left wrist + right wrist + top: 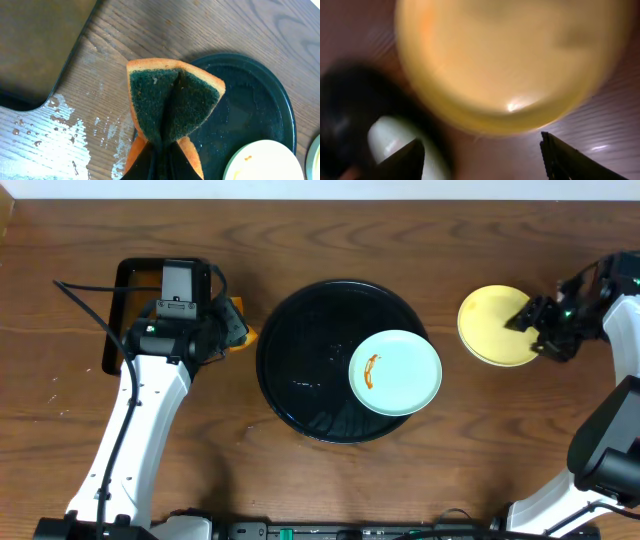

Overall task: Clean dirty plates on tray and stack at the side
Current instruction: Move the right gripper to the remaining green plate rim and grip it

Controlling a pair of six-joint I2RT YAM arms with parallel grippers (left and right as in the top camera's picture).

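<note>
The left gripper (228,328) is closed on a folded sponge (172,107). The sponge is orange with a dark green scouring side. In the left wrist view this green side faces the camera, and the two fingers (150,167) pinch the sponge at its lower end. The sponge hangs over the wooden table (300,240), just at the left rim of the round black tray (310,350). A rectangular black pan (125,315) with brownish liquid lies on the other side of this gripper, close to it. Between the pan and the sponge there are water drops (55,125) and wet marks on the wood.

Beyond the sponge, on the far side of the tray from the left gripper, lies a pale mint plate (400,375). It rests on the tray, and its outer edge reaches the right rim of the tray. On the side of the plate nearer to the left gripper is a thin orange-brown sauce streak (372,370).

The right gripper (533,320) is open, with its two fingers (402,160) spread wide apart. It is at the right edge of the pale yellow plate (495,325). This plate lies on the table just beside the tray and apart from the mint plate. The right wrist view is blurred. The yellow plate fills most of it ahead of the fingers, and I cannot tell whether the fingers touch the plate.
</note>
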